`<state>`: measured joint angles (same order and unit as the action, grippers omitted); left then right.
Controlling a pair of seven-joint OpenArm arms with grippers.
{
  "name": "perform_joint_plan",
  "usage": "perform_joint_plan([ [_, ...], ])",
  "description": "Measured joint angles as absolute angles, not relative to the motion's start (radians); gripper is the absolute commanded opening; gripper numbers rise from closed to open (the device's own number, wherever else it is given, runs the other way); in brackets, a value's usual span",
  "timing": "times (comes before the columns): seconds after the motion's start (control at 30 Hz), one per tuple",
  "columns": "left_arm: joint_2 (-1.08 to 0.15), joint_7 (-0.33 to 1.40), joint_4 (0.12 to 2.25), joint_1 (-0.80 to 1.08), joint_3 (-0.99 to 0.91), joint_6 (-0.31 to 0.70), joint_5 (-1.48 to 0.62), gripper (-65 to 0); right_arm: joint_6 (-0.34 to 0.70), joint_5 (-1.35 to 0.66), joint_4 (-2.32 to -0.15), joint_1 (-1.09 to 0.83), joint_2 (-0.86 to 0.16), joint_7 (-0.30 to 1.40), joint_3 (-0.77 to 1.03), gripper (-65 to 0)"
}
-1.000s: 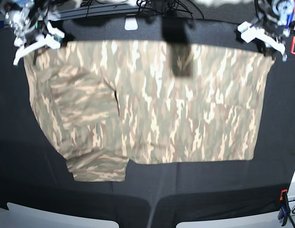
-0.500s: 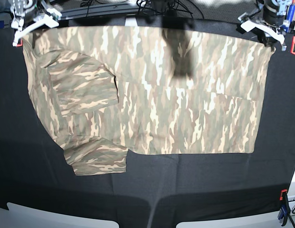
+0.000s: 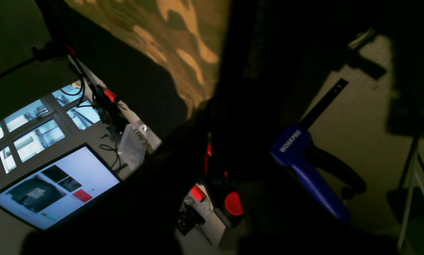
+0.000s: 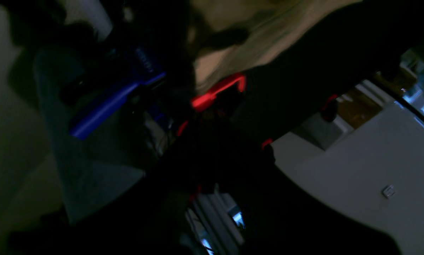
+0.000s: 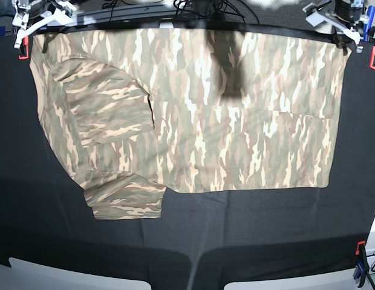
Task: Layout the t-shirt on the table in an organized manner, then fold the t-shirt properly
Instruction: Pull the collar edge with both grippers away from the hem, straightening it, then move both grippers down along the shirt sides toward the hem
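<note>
so far the layout half looks nearly done: the t-shirt [image 5: 193,115] lies spread wide across the black tabletop [image 5: 248,235], its far edge drawn up along the tabletop's back edge. the left gripper [image 5: 335,27] and the right gripper [image 5: 33,27] sit at the two far corners, each pressed together and apparently pinching a corner of cloth, though the wrist views are too dark to confirm the hold. what is untidy is one end, where a sleeve [image 5: 106,112] lies doubled over the body and another [image 5: 124,199] pokes out below the hem line. those want smoothing, i judge, and no fold has yet been made.
</note>
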<state>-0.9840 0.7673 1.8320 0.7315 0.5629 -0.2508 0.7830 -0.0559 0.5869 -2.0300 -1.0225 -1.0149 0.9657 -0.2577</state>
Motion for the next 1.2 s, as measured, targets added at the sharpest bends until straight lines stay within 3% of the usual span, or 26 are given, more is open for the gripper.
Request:
perform_joint_plan([
  [0.13, -0.984, 0.781, 1.832, 0.731, 0.563, -0.251, 0.783, -63.2, -0.135, 0.644, -2.030, -1.022, -1.015, 0.965, -0.258, -65.0],
  [0.2, -0.984, 0.828, 1.833, 0.731, 0.563, -0.252, 0.782, -47.8, -0.151, 0.654, -2.031, -1.022, -1.015, 0.966, -0.258, -64.6],
  [0.23, -0.984, 0.870, 1.832, 0.731, 0.563, -0.252, 0.778, -41.9, -0.159, 0.654, -2.032, -1.022, -1.016, 0.966, -0.258, -57.4],
  [0.3, -0.984, 0.931, 1.832, 0.731, 0.563, -0.253, 0.779, -36.4, -0.191, 0.656, -2.033, -1.022, -1.016, 0.966, -0.258, -44.5],
  [0.37, -0.984, 1.007, 1.832, 0.731, 0.563, -0.252, 0.779, -36.2, -0.232, 0.676, -2.034, -1.019, -1.016, 0.966, -0.258, -39.7],
  [0.53, -0.984, 1.076, 1.832, 0.726, 0.563, -0.256, 0.824, -36.2, -0.318, 0.678, -2.034, -0.941, -1.003, 0.975, -0.258, -39.8],
  [0.63, -0.983, 1.077, 1.832, 0.676, 0.563, -0.341, 0.888, -36.2, -0.335, 0.641, -2.035, -0.840, -0.968, 0.986, -0.258, -39.8],
  [0.8, -0.983, 1.074, 1.832, 0.513, 0.563, -0.359, 0.872, -36.2, -0.321, 0.518, -2.035, -0.673, -0.867, 0.980, -0.258, -39.8],
  [1.07, -0.979, 0.845, 1.832, 0.165, 0.566, -0.349, 0.413, -36.2, -0.257, 0.435, -2.033, -0.459, -0.703, 0.921, -0.258, -39.8],
  [1.2, -0.944, 0.675, 1.792, -0.047, 0.568, -0.191, 0.115, -36.2, -0.253, 0.440, -2.032, -0.371, -0.613, 0.917, -0.258, -39.8],
])
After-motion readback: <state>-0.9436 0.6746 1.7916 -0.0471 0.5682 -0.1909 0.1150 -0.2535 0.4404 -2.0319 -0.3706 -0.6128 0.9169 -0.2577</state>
